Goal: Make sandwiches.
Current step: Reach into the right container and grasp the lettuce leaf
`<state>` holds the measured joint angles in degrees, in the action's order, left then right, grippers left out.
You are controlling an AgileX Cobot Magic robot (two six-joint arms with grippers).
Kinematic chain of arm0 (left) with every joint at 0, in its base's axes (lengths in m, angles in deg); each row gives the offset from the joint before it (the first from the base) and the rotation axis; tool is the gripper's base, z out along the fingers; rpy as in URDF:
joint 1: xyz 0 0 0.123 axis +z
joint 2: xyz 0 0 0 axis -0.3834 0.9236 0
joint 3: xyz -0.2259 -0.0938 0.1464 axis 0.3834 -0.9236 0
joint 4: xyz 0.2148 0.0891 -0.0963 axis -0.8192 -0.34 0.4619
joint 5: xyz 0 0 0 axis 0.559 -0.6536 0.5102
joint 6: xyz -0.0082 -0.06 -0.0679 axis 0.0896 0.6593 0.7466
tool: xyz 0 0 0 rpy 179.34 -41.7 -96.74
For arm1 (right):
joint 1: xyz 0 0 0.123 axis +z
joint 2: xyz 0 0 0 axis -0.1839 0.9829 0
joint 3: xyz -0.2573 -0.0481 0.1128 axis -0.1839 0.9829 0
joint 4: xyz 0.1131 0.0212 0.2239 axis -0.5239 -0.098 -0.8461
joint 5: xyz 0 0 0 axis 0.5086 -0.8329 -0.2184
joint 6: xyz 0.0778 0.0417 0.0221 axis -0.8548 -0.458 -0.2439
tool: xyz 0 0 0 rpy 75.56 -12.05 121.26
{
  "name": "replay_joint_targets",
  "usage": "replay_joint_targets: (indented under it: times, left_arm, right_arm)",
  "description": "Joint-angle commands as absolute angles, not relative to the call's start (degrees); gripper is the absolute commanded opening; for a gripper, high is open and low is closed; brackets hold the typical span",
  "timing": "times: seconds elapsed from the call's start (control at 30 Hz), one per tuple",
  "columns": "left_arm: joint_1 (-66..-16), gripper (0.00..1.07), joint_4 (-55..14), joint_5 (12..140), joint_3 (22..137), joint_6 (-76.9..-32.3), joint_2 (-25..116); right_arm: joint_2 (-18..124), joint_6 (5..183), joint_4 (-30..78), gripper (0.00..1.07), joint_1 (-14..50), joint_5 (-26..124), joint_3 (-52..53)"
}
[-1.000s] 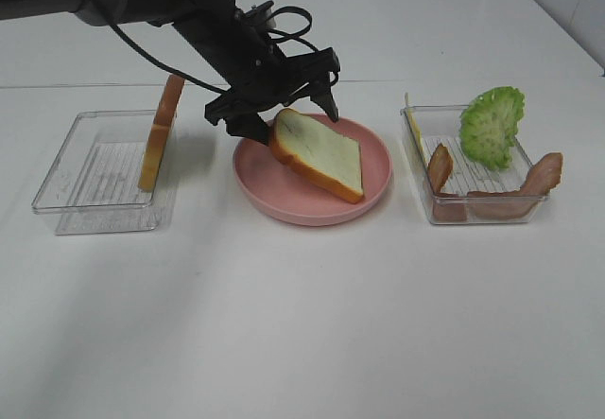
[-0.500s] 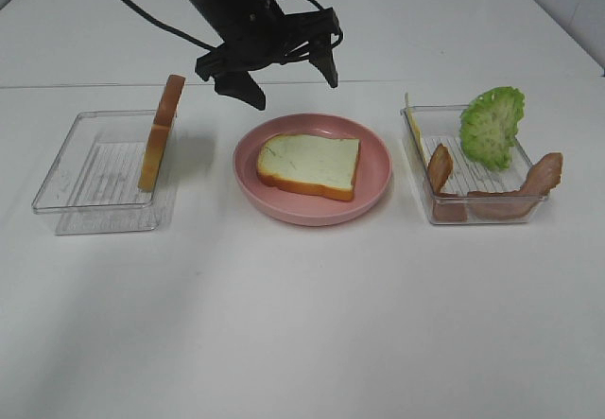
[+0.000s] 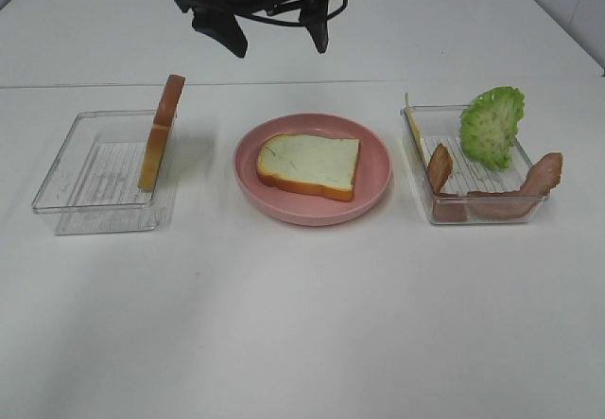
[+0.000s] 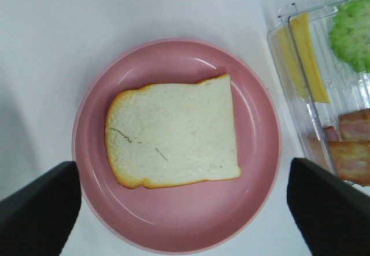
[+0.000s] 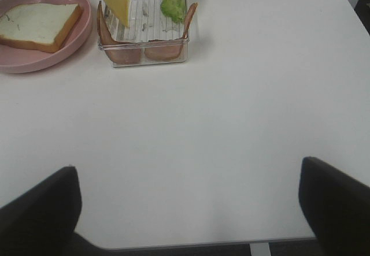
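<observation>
One white bread slice [image 3: 312, 165] with tan crust lies flat on the round pink plate [image 3: 378, 168]; it also shows in the left wrist view [image 4: 173, 132] and the right wrist view [image 5: 37, 25]. A second slice [image 3: 161, 140] stands on edge in the left clear tray [image 3: 66, 168]. The right clear tray [image 3: 539, 211] holds green lettuce [image 3: 492, 126], bacon strips [image 3: 529, 187] and a yellow cheese square [image 3: 413, 130]. My left gripper [image 3: 274, 24] is open and empty, high above the plate. My right gripper [image 5: 191, 210] is open over bare table.
The white table [image 3: 302, 315] stretches wide in front of the plate and trays. In the right wrist view the table's near edge [image 5: 191, 245] runs just below the gripper.
My left gripper let go of the bread slice, which dropped flat onto the plate. The gripper then rose up and away, open.
</observation>
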<state>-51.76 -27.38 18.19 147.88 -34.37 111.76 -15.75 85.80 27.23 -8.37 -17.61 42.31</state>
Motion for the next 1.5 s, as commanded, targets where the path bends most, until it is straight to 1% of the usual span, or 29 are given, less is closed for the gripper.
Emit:
replay_joint_targets:
  times: [0.03, 0.07, 0.17, 0.23, 0.33, 0.4, 0.5, 0.57, 0.67, 0.7, 0.73, 0.77, 0.83, 0.93, 1.0, 1.03, 1.07, 1.1, 1.13, 1.17, 1.2, 1.23, 1.27, 1.3, 1.33, 1.37, 1.4, 1.47, 1.5]
  left_arm:
    - [-52.1, 0.89, -27.7, 11.7, 148.4, -36.0, 108.1]
    - [-52.0, 0.89, -28.4, 11.7, 147.2, -37.5, 106.5]
    - [-51.8, 0.89, -28.4, 11.7, 146.0, -37.7, 105.3]
    - [-50.7, 0.89, -30.8, 11.7, 137.9, -39.1, 99.0]
    - [-50.4, 0.89, -31.7, 11.7, 135.3, -39.5, 97.1]
    - [-46.9, 0.89, -32.7, 11.7, 125.6, -40.3, 90.3]
    - [-45.5, 0.89, -32.5, 11.7, 123.1, -40.4, 88.3]
    - [-40.1, 0.89, -32.4, 11.7, 114.6, -41.6, 80.5]
    - [-38.8, 0.89, -32.4, 11.7, 112.2, -42.0, 78.2]
    - [-36.5, 0.89, -32.7, 11.8, 108.1, -42.7, 74.0]
    - [-35.4, 0.89, -32.7, 11.9, 105.6, -42.7, 72.1]
    - [-35.4, 0.89, -32.7, 11.9, 105.6, -42.7, 72.1]
    - [-31.7, 0.89, -33.7, 13.3, 95.8, -42.8, 62.1]
    - [-30.8, 0.89, -33.9, 14.1, 93.0, -42.8, 59.3]
    - [-28.1, 0.89, -34.2, 17.2, 81.8, -42.8, 49.2]
    - [-28.1, 0.89, -34.2, 17.2, 81.8, -42.8, 49.2]
    - [-27.6, 0.89, -34.2, 17.8, 79.4, -42.8, 46.3]
    - [-27.0, 0.89, -34.2, 19.3, 73.7, -42.4, 40.4]
    - [-27.0, 0.89, -34.2, 19.3, 73.7, -42.4, 40.4]
    - [-27.0, 0.89, -34.4, 21.1, 68.8, -42.3, 35.3]
    - [-27.0, 0.89, -34.4, 21.1, 68.8, -42.3, 35.3]
    - [-27.0, 0.89, -34.4, 21.8, 66.3, -42.2, 32.4]
    - [-27.0, 0.89, -34.4, 23.1, 61.5, -42.0, 27.6]
    - [-27.0, 0.89, -34.4, 23.1, 61.5, -42.0, 27.6]
    - [-27.0, 0.89, -34.5, 23.7, 59.8, -42.0, 25.5]
    - [-27.0, 0.89, -35.1, 24.9, 55.9, -42.0, 20.6]
    - [-27.0, 0.89, -35.1, 24.9, 55.9, -42.0, 20.6]
    - [-27.0, 0.89, -35.1, 24.7, 52.2, -42.0, 14.0]
    - [-27.0, 0.89, -35.1, 24.7, 52.2, -42.0, 14.0]
  right_arm:
    - [-15.9, 86.1, 27.5, 0.98, -8.7, -17.3, 42.5]
    - [-15.9, 86.1, 27.5, 0.98, -8.7, -17.3, 42.5]
    - [-15.9, 86.1, 27.5, 0.98, -8.7, -17.3, 42.5]
    - [-15.9, 86.1, 27.5, 0.98, -8.7, -17.3, 42.5]
    - [-15.9, 86.1, 27.5, 0.98, -8.7, -17.3, 42.5]
    - [-15.9, 86.1, 27.5, 0.98, -8.7, -17.3, 42.5]
    - [-15.9, 86.1, 27.5, 0.98, -8.7, -17.3, 42.5]
    - [-15.9, 86.1, 27.5, 0.98, -8.7, -17.3, 42.5]
    - [-15.9, 86.1, 27.5, 0.98, -8.7, -17.3, 42.5]
    - [-15.9, 86.1, 27.5, 0.98, -8.7, -17.3, 42.5]
    - [-15.9, 86.1, 27.5, 0.98, -8.7, -17.3, 42.5]
    - [-15.9, 86.1, 27.5, 0.98, -8.7, -17.3, 42.5]
    - [-15.9, 86.1, 27.5, 0.98, -8.7, -17.3, 42.5]
    - [-15.9, 86.1, 27.5, 0.98, -8.7, -17.3, 42.5]
    - [-15.9, 86.1, 27.5, 0.98, -8.7, -17.3, 42.5]
    - [-15.9, 86.1, 27.5, 0.98, -8.7, -17.3, 42.5]
    - [-15.9, 86.1, 27.5, 0.98, -8.7, -17.3, 42.5]
    - [-15.9, 86.1, 27.5, 0.98, -8.7, -17.3, 42.5]
    - [-15.9, 86.1, 27.5, 0.98, -8.7, -17.3, 42.5]
    - [-15.9, 86.1, 27.5, 0.98, -8.7, -17.3, 42.5]
    - [-15.9, 86.1, 27.5, 0.98, -8.7, -17.3, 42.5]
    - [-15.9, 86.1, 27.5, 0.98, -8.7, -17.3, 42.5]
    - [-15.9, 86.1, 27.5, 0.98, -8.7, -17.3, 42.5]
    - [-15.9, 86.1, 27.5, 0.98, -8.7, -17.3, 42.5]
    - [-15.9, 86.1, 27.5, 0.98, -8.7, -17.3, 42.5]
    - [-15.9, 86.1, 27.5, 0.98, -8.7, -17.3, 42.5]
    - [-15.9, 86.1, 27.5, 0.98, -8.7, -17.3, 42.5]
    - [-15.9, 86.1, 27.5, 0.98, -8.7, -17.3, 42.5]
    - [-15.9, 86.1, 27.5, 0.98, -8.7, -17.3, 42.5]
